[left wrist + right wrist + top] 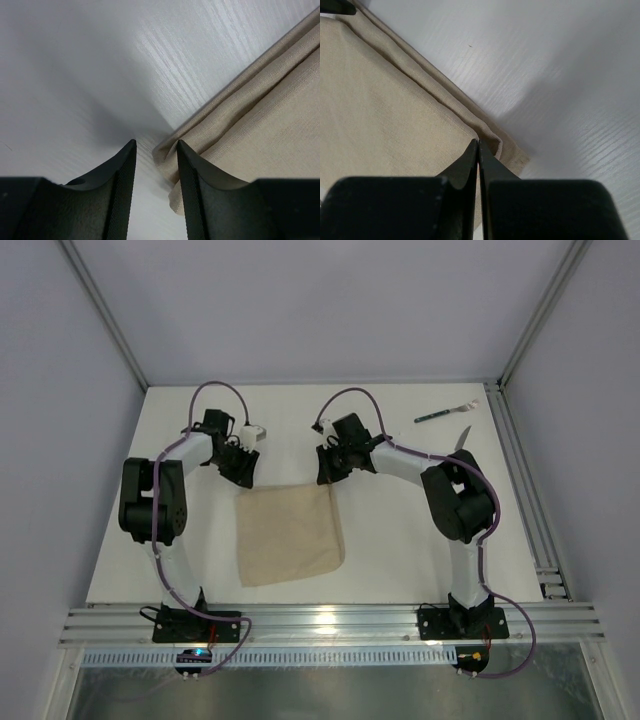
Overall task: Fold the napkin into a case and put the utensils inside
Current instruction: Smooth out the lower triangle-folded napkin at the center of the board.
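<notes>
The beige napkin (288, 535) lies flat mid-table, its far edge doubled into layers (260, 115) (380, 110). My left gripper (243, 472) (156, 142) hovers at the napkin's far left corner. It is open, and the corner lies loose beside its right finger (200, 190). My right gripper (328, 470) (479, 141) is at the far right corner, shut on the napkin's folded edge. The utensils lie at the far right. One with a dark green handle (445, 413) is in plain sight. Only the silver blade (462, 437) of the other shows beside the right arm.
An aluminium rail (530, 500) runs along the table's right side and another (330, 620) along the near edge by the arm bases. White walls close in the back and both sides. Bare tabletop (390, 540) lies between the napkin and the right arm.
</notes>
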Tool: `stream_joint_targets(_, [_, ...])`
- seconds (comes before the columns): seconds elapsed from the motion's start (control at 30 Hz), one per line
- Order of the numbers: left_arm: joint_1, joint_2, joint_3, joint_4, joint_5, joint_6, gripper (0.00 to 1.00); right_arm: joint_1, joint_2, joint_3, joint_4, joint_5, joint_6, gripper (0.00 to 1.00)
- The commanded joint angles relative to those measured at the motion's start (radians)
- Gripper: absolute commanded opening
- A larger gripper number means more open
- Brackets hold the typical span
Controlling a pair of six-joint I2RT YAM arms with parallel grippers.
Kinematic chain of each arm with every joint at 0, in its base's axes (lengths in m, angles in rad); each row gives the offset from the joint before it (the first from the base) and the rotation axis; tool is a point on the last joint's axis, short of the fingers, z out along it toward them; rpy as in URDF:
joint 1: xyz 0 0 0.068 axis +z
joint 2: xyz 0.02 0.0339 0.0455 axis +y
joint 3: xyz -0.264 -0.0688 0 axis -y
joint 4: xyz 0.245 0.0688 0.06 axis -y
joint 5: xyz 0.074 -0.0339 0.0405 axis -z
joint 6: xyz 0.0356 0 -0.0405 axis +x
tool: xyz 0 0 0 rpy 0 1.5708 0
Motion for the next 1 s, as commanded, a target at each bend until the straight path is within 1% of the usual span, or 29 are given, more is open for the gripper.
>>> stream_joint_targets(0.0, [-0.001,-0.007,-0.014,0.031,-0.015,-0.038,0.39,0.005,-0.017,-0.008,0.031,-0.022,-0.019,0.04])
stream_joint_targets(0.03, [-0.001,-0.008,-0.012,0.034,-0.012,-0.043,0.3,0.005,-0.018,-0.01,0.031,-0.022,-0.019,0.04])
stream_joint_targets(0.1, [-0.003,-0.008,-0.009,0.004,0.014,-0.032,0.26,0.005,-0.026,-0.016,0.032,-0.019,-0.019,0.04])
stream_joint_targets(0.17, [-0.001,-0.008,-0.008,-0.031,0.023,-0.015,0.28,0.005,-0.03,-0.017,0.034,-0.014,-0.019,0.04])
stream_joint_targets(0.2, [-0.003,-0.016,-0.014,-0.057,0.021,-0.003,0.33,0.003,-0.033,-0.019,0.032,-0.014,-0.021,0.04])
stream_joint_targets(0.3, [-0.001,-0.033,-0.026,-0.073,-0.02,0.017,0.35,0.005,-0.035,-0.019,0.035,-0.013,-0.019,0.04])
stream_joint_targets(0.37, [-0.005,-0.038,-0.037,-0.058,-0.052,0.012,0.35,0.005,-0.035,-0.017,0.035,-0.014,-0.018,0.04])
stream_joint_targets(0.43, [-0.008,-0.035,-0.043,-0.036,-0.055,0.011,0.31,0.005,-0.034,-0.02,0.037,-0.014,-0.015,0.04])
stream_joint_targets(0.5, [-0.018,-0.024,-0.037,-0.048,-0.046,0.012,0.28,0.005,-0.037,-0.025,0.04,-0.013,-0.013,0.04])
stream_joint_targets(0.67, [-0.023,-0.036,-0.046,-0.087,-0.021,0.035,0.27,0.005,-0.043,-0.033,0.04,-0.002,-0.015,0.04])
stream_joint_targets(0.77, [-0.024,-0.047,-0.054,-0.1,-0.017,0.049,0.09,0.003,-0.043,-0.031,0.043,0.009,-0.013,0.04])
stream_joint_targets(0.8, [-0.024,-0.045,-0.054,-0.107,-0.018,0.052,0.0,0.005,-0.044,-0.033,0.041,0.018,-0.013,0.04])
stream_joint_targets(0.97, [-0.021,-0.065,-0.084,-0.073,-0.06,0.054,0.0,0.005,-0.076,-0.045,0.025,0.042,-0.047,0.04])
